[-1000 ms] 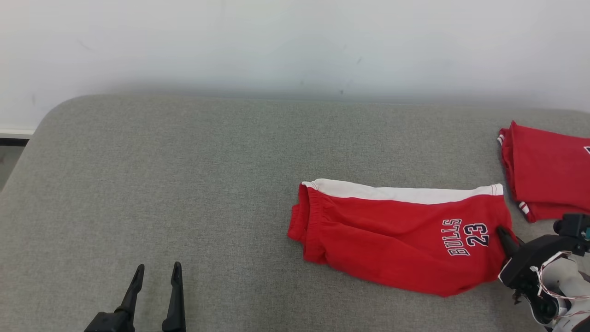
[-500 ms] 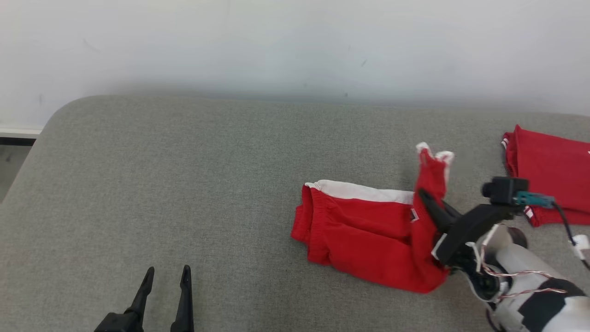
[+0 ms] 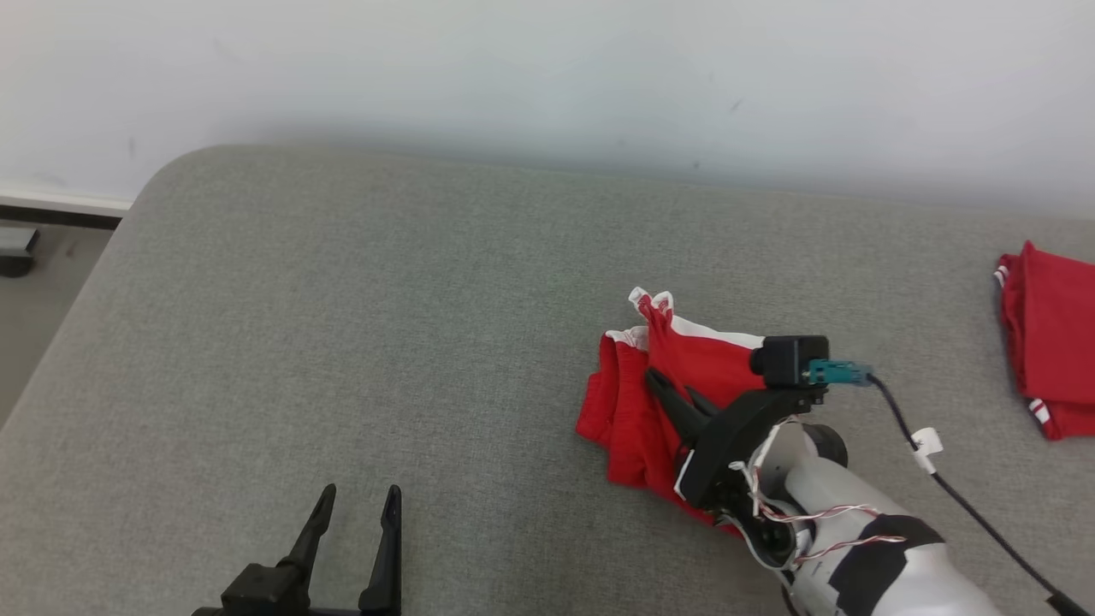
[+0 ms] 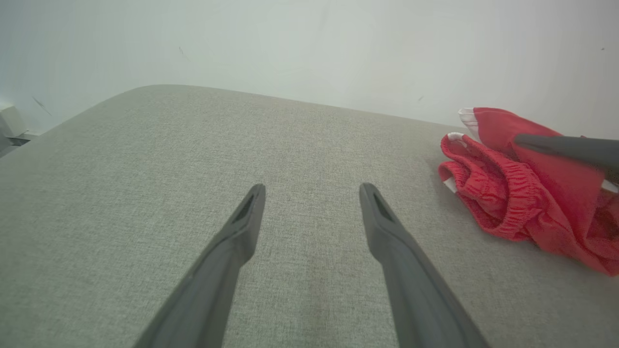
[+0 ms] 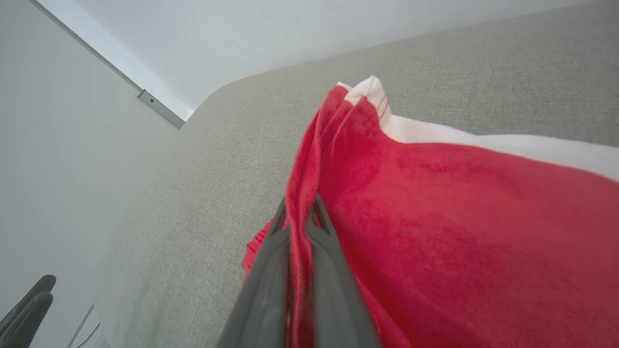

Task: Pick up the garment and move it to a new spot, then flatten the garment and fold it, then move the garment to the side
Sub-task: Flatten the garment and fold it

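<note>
Head view: garment (image 3: 629, 419), red shorts with a white band, sits bunched right of centre on the grey pad (image 3: 342, 299). Right gripper (image 3: 671, 387) is clamped on a fold of it, one end lifted and doubled over the rest. Its wrist camera (image 3: 791, 359) and a black cable (image 3: 941, 483) trail off to the right. A second red garment (image 3: 1048, 342) lies at the pad's right edge, well apart. Left gripper (image 3: 359, 496) hovers at lower left, fingers spread, nothing in them, grey pad between it and the shorts. Pale wall (image 3: 513, 68) behind, a strip of floor (image 3: 34, 282) at far left.

Left wrist view: left gripper (image 4: 312, 191) wide open over the pad. Garment (image 4: 503, 203) off to the right, elastic waistband facing in, a dark finger of the right gripper (image 4: 566, 145) lying across the top of it.

Right wrist view: right gripper (image 5: 298, 208) pinched tight on a red fold of the garment (image 5: 435, 217). White band (image 5: 483, 142) runs along the far edge. Left gripper (image 5: 26, 304) shows at the bottom-left corner.
</note>
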Robot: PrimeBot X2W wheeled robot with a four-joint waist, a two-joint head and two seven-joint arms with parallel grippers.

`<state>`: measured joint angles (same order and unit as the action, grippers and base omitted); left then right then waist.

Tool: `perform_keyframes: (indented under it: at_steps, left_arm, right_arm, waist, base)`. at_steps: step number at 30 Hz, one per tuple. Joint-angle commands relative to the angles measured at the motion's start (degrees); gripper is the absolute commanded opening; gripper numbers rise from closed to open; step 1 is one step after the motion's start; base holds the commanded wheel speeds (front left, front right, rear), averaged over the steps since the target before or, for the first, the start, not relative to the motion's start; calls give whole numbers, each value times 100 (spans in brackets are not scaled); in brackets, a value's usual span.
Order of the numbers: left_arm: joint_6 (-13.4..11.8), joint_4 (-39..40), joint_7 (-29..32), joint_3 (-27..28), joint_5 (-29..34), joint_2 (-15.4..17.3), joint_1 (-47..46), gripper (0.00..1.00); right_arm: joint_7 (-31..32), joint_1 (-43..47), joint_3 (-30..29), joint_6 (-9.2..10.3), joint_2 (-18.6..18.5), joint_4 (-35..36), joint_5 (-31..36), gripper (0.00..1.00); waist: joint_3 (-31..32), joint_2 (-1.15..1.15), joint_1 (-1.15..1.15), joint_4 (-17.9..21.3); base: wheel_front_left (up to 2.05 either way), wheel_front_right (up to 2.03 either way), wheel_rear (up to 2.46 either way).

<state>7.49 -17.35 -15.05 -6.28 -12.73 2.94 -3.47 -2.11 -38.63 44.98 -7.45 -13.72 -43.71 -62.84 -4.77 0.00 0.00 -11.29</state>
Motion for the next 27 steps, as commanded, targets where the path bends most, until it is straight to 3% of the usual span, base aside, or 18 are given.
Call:
perform_keyframes:
  at_steps: [1,9,10,11,12,20,27]
  left_arm:
    - [-22,-30,-13,-59,-34,-9,-78,100]
    - [-43,-79,-13,-185,-75,-9,-142,100]
    - [-47,-86,-13,-185,-77,-9,-144,100]
    - [-55,-89,-13,-179,-79,-10,-138,100]
    - [-61,-94,-13,-172,-79,-10,-128,100]
    - [-82,-29,-13,58,16,-8,24,100]
    - [-66,91,-13,257,80,-10,132,100]
  right_arm:
    - [-97,-85,61,-4,145,-184,148,0]
    - [-372,-230,180,-4,600,-924,332,0]
    - [-405,-243,205,-4,631,-977,354,23]
    - [-419,-250,234,-4,650,-998,362,73]
    - [-473,-260,255,-4,646,-994,362,100]
    - [-1106,-490,67,-4,51,-542,336,100]
    - [-1299,-239,-371,-4,-548,-417,674,100]
  waist:
    - [-56,0,0,-102]
    - [-102,0,0,-171]
    - [-102,0,0,-172]
    - [-99,0,0,-169]
    - [-93,0,0,-165]
    - [-4,0,0,-15]
    - [1,0,0,80]
  base:
    - [0,0,0]
    - [0,0,0]
    - [0,0,0]
    - [0,0,0]
    - [0,0,0]
    - [0,0,0]
    - [0,0,0]
